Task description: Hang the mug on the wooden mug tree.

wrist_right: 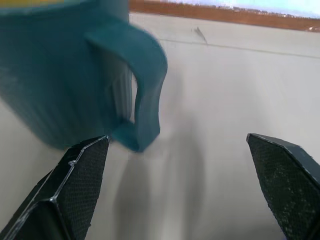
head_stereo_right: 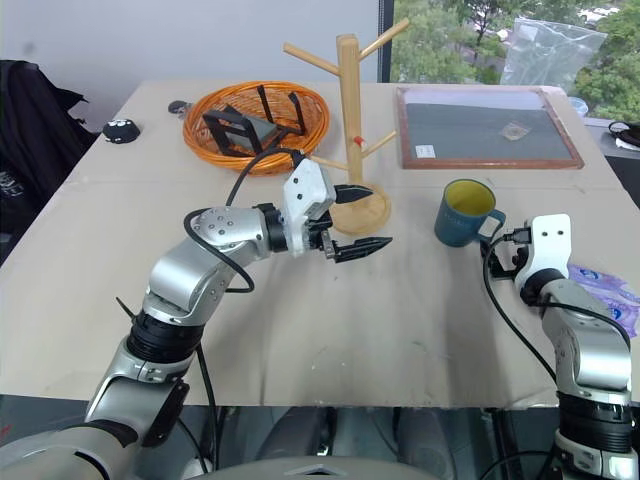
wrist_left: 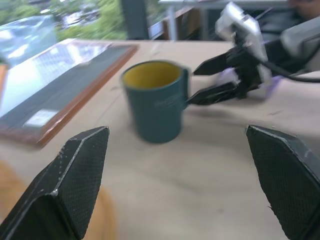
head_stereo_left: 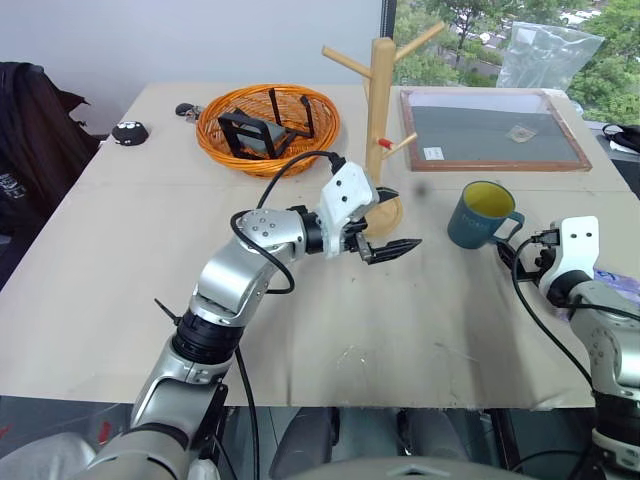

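Pale table (head_stereo_left: 130, 260) by a white wall (head_stereo_left: 200, 40); window (head_stereo_left: 470, 30) (trees outside).

Mug upright on worktop, unhung.
I see mug (head_stereo_left: 482, 214) right of mug tree (head_stereo_left: 380, 120); left pincer (head_stereo_left: 388, 222) open by its base, right pincer (head_stereo_left: 516, 251) at mug handle.

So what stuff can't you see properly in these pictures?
- The pale lettering on the mug: too small in the eye views, blurred in the left wrist view.
- The dark things in the orange basket: too small to name.
- The wooden mug tree: the left gripper covers part of its base.
- The purple pack: partly behind the right arm.
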